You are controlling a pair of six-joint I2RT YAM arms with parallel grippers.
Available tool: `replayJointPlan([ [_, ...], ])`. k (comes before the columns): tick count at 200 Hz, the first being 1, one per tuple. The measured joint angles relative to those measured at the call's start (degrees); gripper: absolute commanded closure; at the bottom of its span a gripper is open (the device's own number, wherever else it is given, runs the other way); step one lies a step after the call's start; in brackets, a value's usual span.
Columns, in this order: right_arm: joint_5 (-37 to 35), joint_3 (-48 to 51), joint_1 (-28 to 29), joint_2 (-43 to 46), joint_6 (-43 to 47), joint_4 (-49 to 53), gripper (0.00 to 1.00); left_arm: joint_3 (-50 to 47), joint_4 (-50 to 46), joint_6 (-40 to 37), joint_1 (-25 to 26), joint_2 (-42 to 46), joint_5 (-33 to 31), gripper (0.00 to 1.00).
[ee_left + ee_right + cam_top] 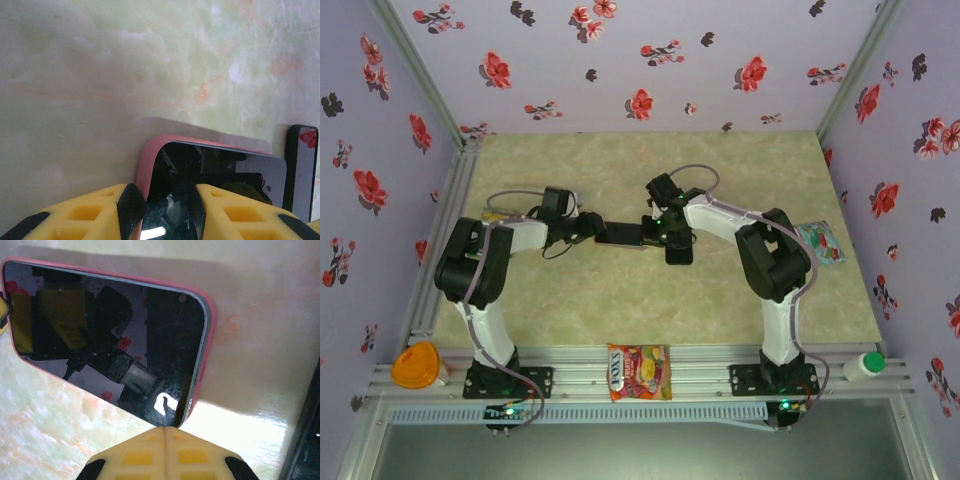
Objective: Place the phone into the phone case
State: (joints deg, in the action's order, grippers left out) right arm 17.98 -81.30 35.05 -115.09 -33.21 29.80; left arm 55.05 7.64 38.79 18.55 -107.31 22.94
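left tool [165,206] astride phone [222,170] end, grip unclear | right tool [165,432] clenched at phone edge

2 white-black arms [490,335], yellow tool fingers [95,215]

In the left wrist view, the glossy black phone [220,172] in its pink rubbery case [144,170] runs off the frame at 6 o'clock. Its near end is covered by the yellow ribbed fingers [235,200]. At 3 o'clock a flat black slab [301,175] shows its full width just inside the edge.

In the right wrist view the case's rim is clipped at 9 o'clock. A dark strip [306,440] at 4 o'clock, possibly that same slab, lies mostly out of frame.

From above, a small yellow object [495,213] at 9 o'clock sits largely behind the left arm [480,270] and cannot be identified. The finer print on the red-and-yellow snack packet [638,372] at 6 o'clock is too small to read.
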Motion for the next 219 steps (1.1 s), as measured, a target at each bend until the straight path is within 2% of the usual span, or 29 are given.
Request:
replayJointPlan([
  [219,-1.3,-3.0,0.8,-3.3,1.3,2.0,1.0,-0.2,-0.8,0.0,0.0,0.3,0.0,0.59],
])
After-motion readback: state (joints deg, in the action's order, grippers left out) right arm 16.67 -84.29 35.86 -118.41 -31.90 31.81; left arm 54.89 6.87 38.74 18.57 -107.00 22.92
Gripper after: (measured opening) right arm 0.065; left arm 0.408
